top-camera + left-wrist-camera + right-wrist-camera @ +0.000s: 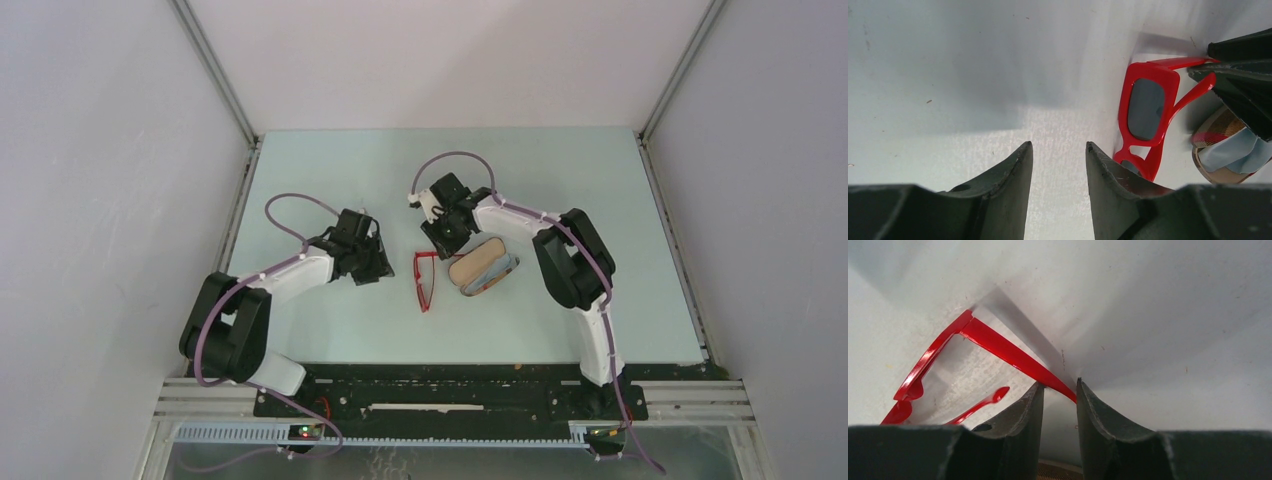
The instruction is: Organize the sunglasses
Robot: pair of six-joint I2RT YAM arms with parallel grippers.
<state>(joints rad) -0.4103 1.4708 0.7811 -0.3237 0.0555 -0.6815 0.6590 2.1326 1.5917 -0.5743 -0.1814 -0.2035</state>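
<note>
The red sunglasses (425,280) lie on the table between the two arms, with their arms unfolded. In the left wrist view they (1148,107) stand to the right of my open, empty left gripper (1058,145), which hovers low over bare table. My right gripper (1060,382) is closed on the tip of one thin red arm of the sunglasses (998,347), and the second arm lies free to the left. From above, the right gripper (440,245) is at the far end of the glasses and the left gripper (375,262) is just left of them.
The brown plaid case (483,265) lies open right of the glasses, close under the right wrist. The pale blue cloth (1238,152) rests in the case (1220,172). White walls enclose the table (330,170) on three sides.
</note>
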